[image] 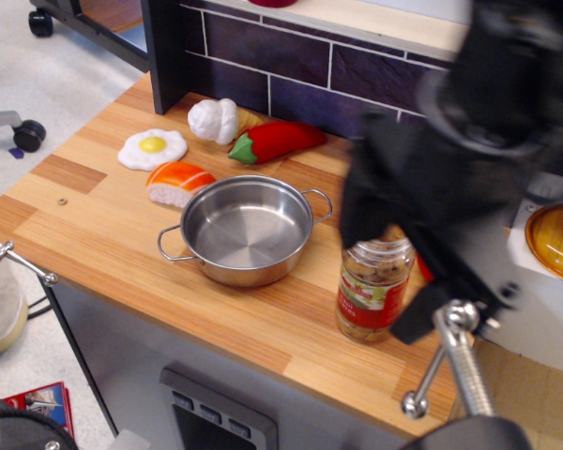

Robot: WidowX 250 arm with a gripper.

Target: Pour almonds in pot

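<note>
My hand [399, 281] blurred above almonds [373, 286] jar, grip state I cannot tell, pot [245, 229] empty beside it on counter [84, 216]

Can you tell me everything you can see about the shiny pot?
The pot is round, shallow and looks like shiny steel, with a thin wire loop handle on each side. It sits upright and empty on the wooden counter; its bare bottom shows. An orange-and-white toy lies close to its back left rim; whether they touch is unclear. The jar of almonds stands apart to its right, and the blurred black claw above that jar is nowhere near the pot.
</note>
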